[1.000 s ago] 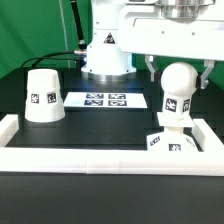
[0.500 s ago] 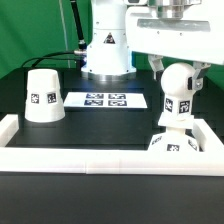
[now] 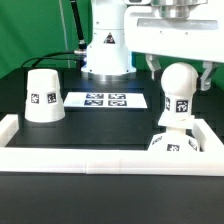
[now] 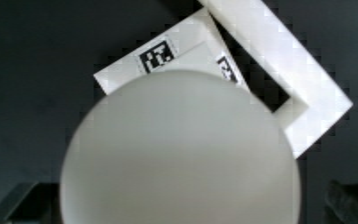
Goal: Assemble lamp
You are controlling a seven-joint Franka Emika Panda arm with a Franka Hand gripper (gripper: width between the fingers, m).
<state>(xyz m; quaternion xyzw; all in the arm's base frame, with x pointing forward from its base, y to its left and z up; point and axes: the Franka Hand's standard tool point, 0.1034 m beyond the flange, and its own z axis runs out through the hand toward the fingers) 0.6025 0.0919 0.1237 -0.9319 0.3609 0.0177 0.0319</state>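
The white bulb (image 3: pixel 177 95) stands upright at the exterior view's right, its stem on the small square base block (image 3: pixel 175 144). My gripper (image 3: pixel 178 72) is open around the bulb's ball top, with a dark finger on each side and a small gap to each. In the wrist view the ball (image 4: pixel 185 150) fills the frame between the gripper (image 4: pixel 190 205) fingers, and the tagged base (image 4: pixel 144 68) shows beyond it. The cone-shaped shade (image 3: pixel 42 95) stands apart at the exterior view's left.
The marker board (image 3: pixel 105 100) lies flat at the back middle. White border rails run along the front (image 3: pixel 100 157), the left (image 3: pixel 8 125) and the right (image 3: pixel 212 135); the base sits close to the front right corner, whose rail (image 4: pixel 282 50) shows in the wrist view. The robot's base (image 3: pixel 105 50) stands behind.
The bulb stayed at about the same height and the base under it now sits tilted. The fingers have now spread wider apart around the ball.
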